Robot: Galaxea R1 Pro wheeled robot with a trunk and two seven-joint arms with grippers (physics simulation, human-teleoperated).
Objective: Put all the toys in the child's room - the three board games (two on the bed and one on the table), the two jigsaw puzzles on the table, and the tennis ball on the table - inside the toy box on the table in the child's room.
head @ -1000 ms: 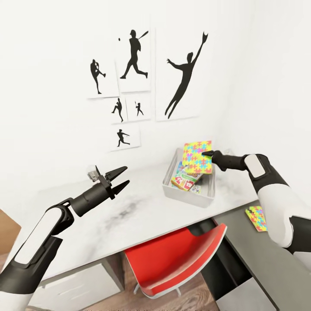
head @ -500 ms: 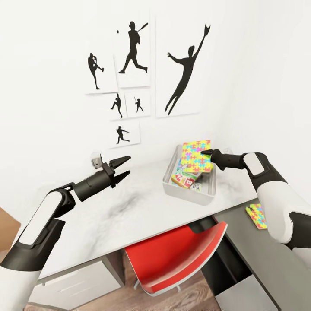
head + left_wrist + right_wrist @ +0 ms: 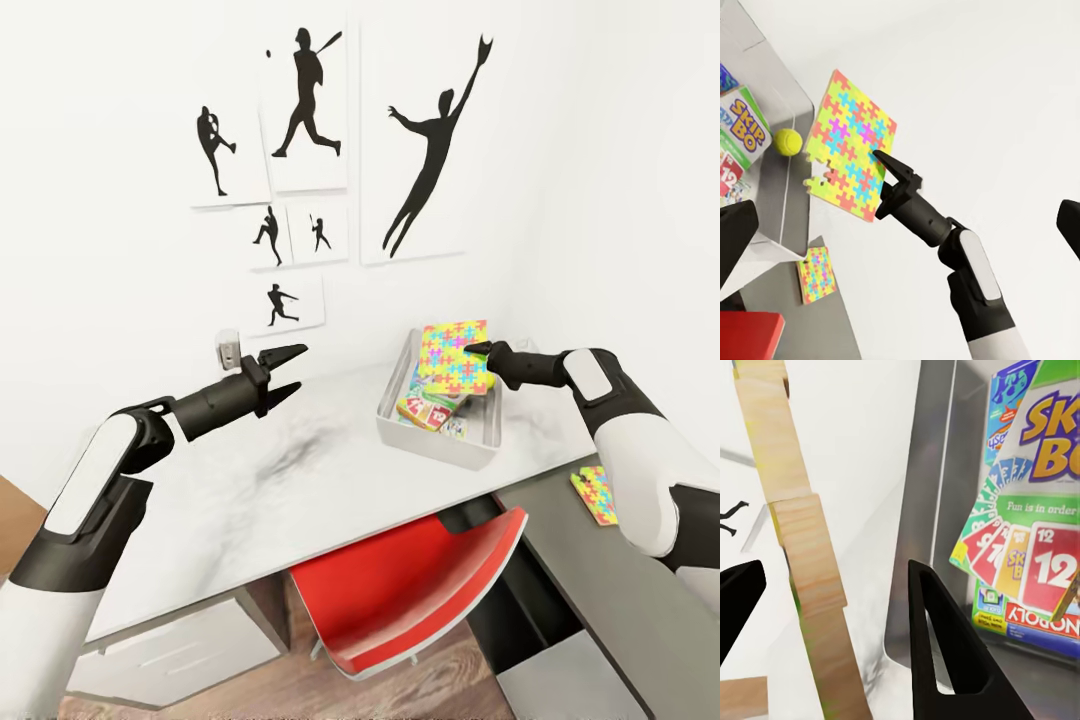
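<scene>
The right gripper (image 3: 474, 349) is clamped on the edge of a jigsaw puzzle (image 3: 454, 357), holding the box tilted over the toy box (image 3: 432, 447); in the left wrist view one dark finger (image 3: 889, 165) lies across the patterned face. The right wrist view looks past the fingers (image 3: 945, 652) with the puzzle's pale wooden-looking edge (image 3: 802, 562) running between them. The left gripper (image 3: 285, 371) has its jaws apart and holds nothing, hovering above the table (image 3: 280, 480) well to the left of the toy box.

Inside the toy box, below the held puzzle, lie the SKIP-BO game (image 3: 1035, 510) with the MONOPOLY box (image 3: 1035, 622) under it, lettering readable in the right wrist view. The left wrist view adds the tennis ball (image 3: 787, 141), resting in the toy box beside SKIP-BO; in the head view it cannot be made out. A second puzzle (image 3: 594, 495) lies on the lower grey desk (image 3: 640, 610), right of the toy box. A red chair (image 3: 410, 590) sits under the table in front of the toy box.
</scene>
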